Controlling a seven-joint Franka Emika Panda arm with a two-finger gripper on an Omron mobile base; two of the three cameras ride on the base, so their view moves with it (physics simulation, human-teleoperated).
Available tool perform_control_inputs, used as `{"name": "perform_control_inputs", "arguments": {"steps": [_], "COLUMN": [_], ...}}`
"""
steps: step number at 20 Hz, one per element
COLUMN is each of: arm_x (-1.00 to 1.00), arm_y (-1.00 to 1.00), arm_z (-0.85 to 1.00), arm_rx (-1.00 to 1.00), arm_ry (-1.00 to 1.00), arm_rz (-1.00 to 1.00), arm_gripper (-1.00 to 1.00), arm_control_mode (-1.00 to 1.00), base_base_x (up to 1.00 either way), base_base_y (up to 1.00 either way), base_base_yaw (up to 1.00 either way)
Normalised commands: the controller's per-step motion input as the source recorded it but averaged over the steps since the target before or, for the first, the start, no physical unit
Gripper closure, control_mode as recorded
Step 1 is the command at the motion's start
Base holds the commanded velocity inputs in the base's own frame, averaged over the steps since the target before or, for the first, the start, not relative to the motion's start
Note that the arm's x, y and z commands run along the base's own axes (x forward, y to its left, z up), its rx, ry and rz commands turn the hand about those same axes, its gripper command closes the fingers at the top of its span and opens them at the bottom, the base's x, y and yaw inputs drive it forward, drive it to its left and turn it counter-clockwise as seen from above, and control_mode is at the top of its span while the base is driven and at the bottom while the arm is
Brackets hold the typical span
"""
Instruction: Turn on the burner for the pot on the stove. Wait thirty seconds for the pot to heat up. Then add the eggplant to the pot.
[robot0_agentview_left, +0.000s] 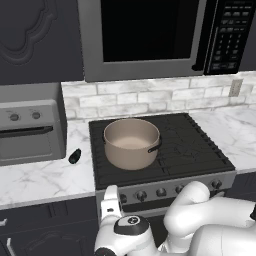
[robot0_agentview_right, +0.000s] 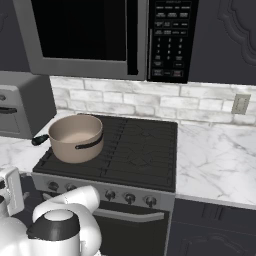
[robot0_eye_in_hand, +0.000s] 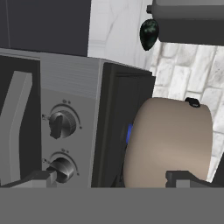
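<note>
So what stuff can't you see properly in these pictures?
- Inside the pot: its bottom is behind the near wall in both base views.
- Eggplant: too small to show detail; in the right base view most of it shows, left of the pot.
- Stove knob markings: too small to read.
- Microwave button labels: blurred.

A white marble counter (robot0_agentview_left: 40, 175) runs along both sides of the stove (robot0_agentview_left: 165, 150), whose black grated cooktop sits level with it. The tan pot (robot0_agentview_left: 131, 142) stands on the front-left grate, its dark handle pointing right. On the counter to the left lie the small dark eggplant (robot0_agentview_left: 74, 156), just beside the stove edge, and a grey toaster oven (robot0_agentview_left: 30, 130) farther left.
</note>
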Motion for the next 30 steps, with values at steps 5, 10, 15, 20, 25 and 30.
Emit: {"name": "perform_control_inputs", "arguments": {"steps": [5,10,15,20,25,30], "arm_x": [0.0,0.0,0.0,0.0,0.0,0.0], "arm_y": [0.0,0.0,0.0,0.0,0.0,0.0], "arm_z": [0.0,0.0,0.0,0.0,0.0,0.0], "arm_rx": [0.0,0.0,0.0,0.0,0.0,0.0], "arm_ry": [0.0,0.0,0.0,0.0,0.0,0.0], "arm_rz": [0.0,0.0,0.0,0.0,0.0,0.0], "arm_gripper": [-1.0,-1.0,-1.0,-1.0,-1.0,-1.0], "arm_control_mode": [-1.0,-1.0,-1.0,-1.0,-1.0,-1.0], "base_base_x": [0.0,0.0,0.0,0.0,0.0,0.0], "base_base_y": [0.0,0.0,0.0,0.0,0.0,0.0], "base_base_yaw": [0.0,0.0,0.0,0.0,0.0,0.0]}}
